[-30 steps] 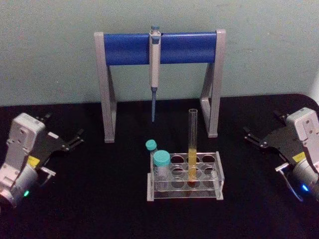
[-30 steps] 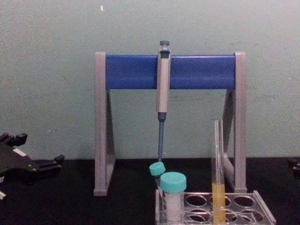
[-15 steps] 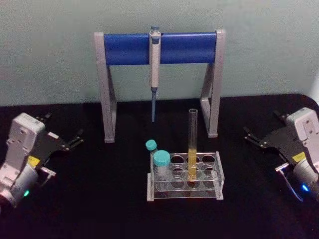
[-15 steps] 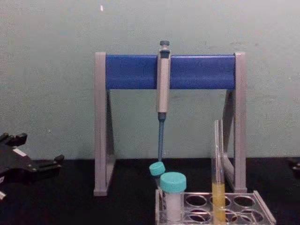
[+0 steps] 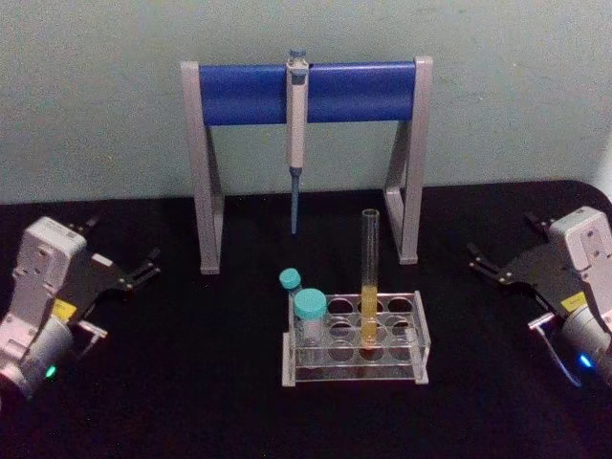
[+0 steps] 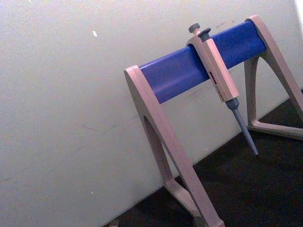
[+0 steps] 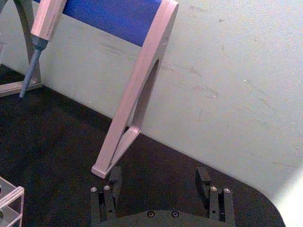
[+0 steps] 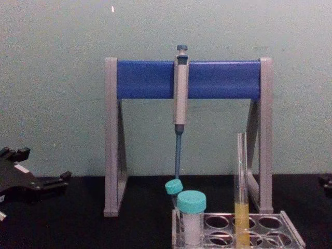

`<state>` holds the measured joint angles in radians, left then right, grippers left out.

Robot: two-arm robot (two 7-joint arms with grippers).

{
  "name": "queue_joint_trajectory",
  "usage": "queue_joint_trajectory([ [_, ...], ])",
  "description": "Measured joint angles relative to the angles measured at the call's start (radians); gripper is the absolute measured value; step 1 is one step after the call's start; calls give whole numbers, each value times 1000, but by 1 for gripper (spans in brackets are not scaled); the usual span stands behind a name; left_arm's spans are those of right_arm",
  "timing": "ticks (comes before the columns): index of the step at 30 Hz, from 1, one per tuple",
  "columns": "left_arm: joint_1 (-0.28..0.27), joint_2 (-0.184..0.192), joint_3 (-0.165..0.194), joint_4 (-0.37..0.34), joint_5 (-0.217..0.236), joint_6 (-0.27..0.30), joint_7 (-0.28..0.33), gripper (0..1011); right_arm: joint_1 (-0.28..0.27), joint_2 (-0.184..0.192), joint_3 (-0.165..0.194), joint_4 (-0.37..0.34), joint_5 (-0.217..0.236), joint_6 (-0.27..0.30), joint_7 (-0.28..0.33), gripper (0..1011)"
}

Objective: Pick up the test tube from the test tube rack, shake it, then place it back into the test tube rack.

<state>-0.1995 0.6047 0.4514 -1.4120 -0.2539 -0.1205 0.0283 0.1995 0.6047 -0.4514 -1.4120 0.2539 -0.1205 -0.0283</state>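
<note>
The test tube (image 5: 369, 273) stands upright in the middle of the clear test tube rack (image 5: 417, 359), with yellow-orange liquid in its lower part. In the chest view the test tube (image 8: 241, 181) rises from the rack (image 8: 290, 233) at the lower right. My left gripper (image 5: 120, 244) is held open above the black table far to the left of the rack, holding nothing. It also appears at the chest view's left edge (image 8: 41, 165). On the far right my right gripper (image 5: 502, 239) sits open and empty. Its two fingers stand wide apart in the right wrist view (image 7: 158, 177).
A grey-and-blue pipette stand (image 5: 306, 91) spans the table behind the rack, and a pipette (image 5: 296, 134) hangs from its bar. Two teal-capped vials (image 5: 308, 311) occupy the rack's left end. Bare black table lies between each gripper and the rack.
</note>
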Motion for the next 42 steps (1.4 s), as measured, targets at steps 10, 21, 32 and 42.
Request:
queue_joint_trajectory([
  [10,0,0,0,0,0,0,0,1010,0,0,0,0,0,0,0,1000],
  [21,0,0,0,0,0,0,0,1010,0,0,0,0,0,0,0,1000],
  [32,0,0,0,0,0,0,0,1010,0,0,0,0,0,0,0,1000],
  [42,0,0,0,0,0,0,0,1009,0,0,0,0,0,0,0,1000],
])
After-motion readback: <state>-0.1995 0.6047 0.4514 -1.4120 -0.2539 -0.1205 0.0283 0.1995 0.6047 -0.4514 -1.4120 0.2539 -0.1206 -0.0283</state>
